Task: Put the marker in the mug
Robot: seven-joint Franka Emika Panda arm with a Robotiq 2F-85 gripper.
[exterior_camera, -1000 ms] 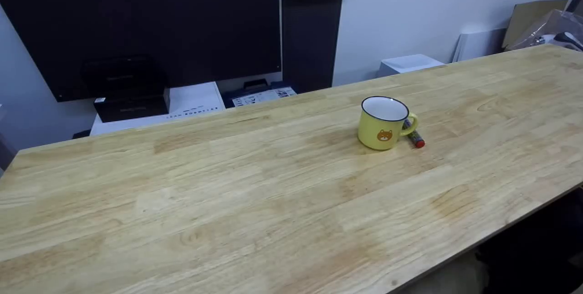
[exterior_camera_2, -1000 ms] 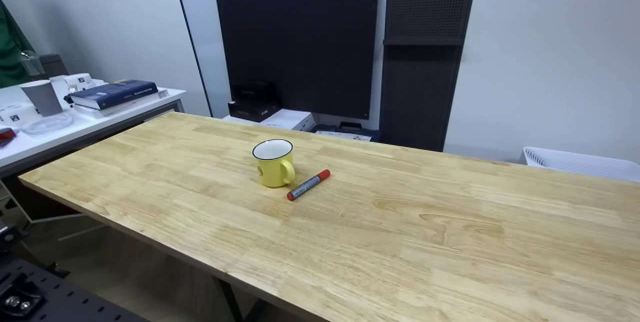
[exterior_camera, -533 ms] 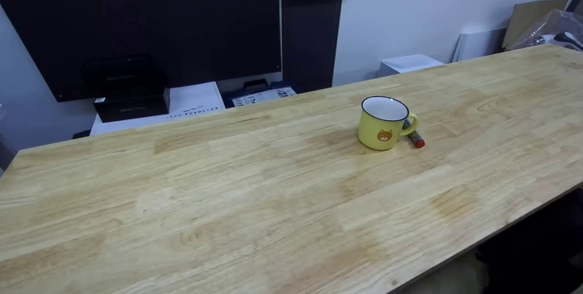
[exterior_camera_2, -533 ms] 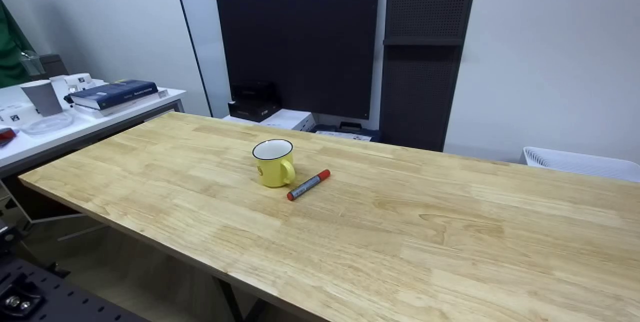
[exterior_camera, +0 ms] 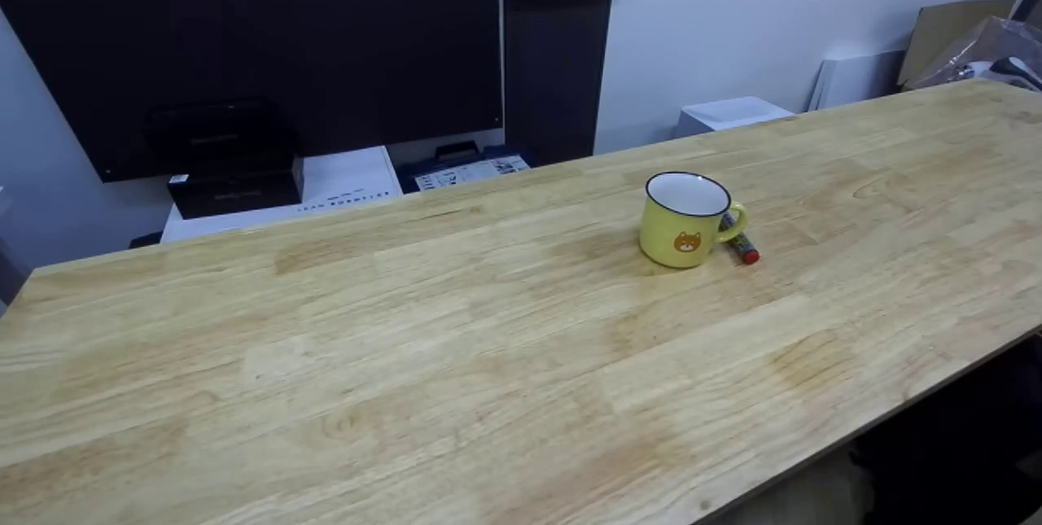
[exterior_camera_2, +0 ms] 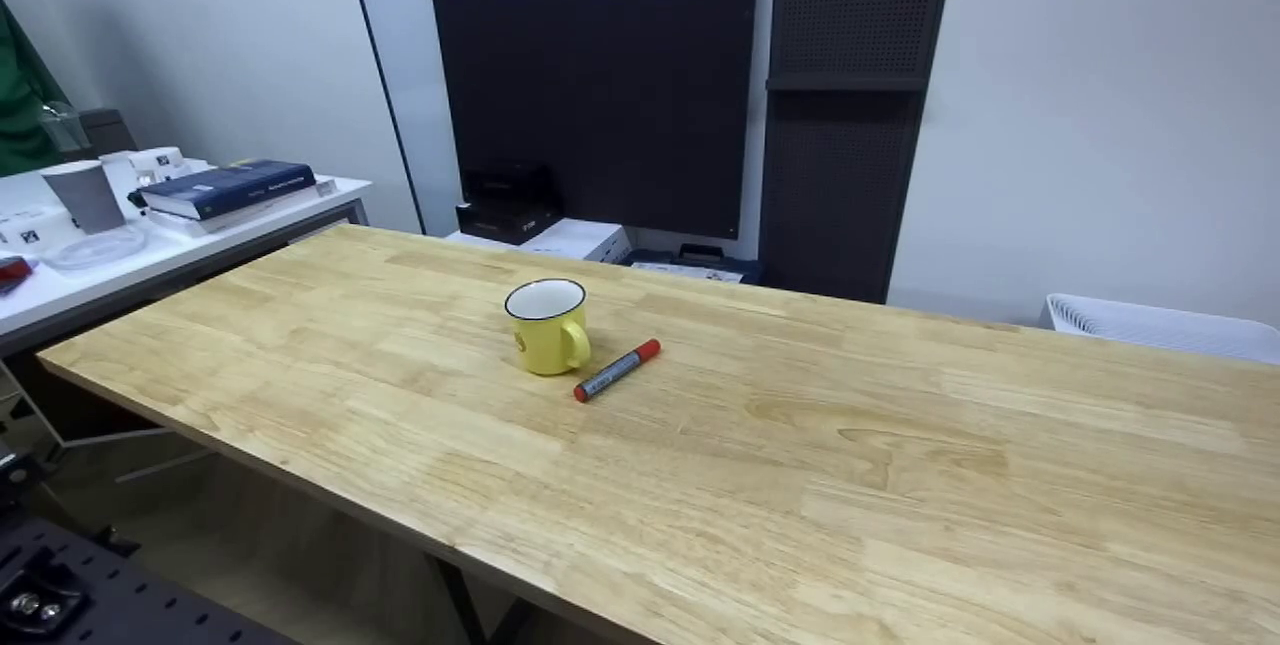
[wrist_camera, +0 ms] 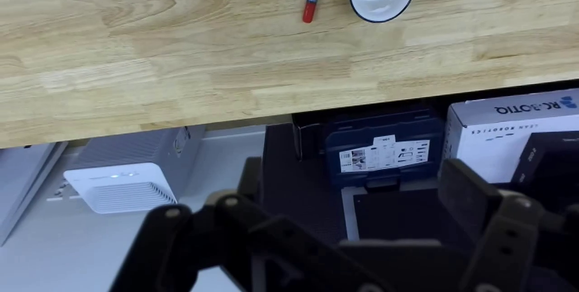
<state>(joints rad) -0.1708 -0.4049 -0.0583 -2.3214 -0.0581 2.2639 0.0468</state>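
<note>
1. The marker lies flat on the table, just beside the mug, on its handle side.
2. The mug stands upright, and its white inside is visible in both exterior views.
3. In the wrist view, the gripper has its fingers well apart.

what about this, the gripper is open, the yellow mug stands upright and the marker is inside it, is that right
Not quite: the marker is outside the mug, lying on the table beside its handle, as an exterior view shows. The rest holds: the mug stands upright and the gripper is open.
</note>
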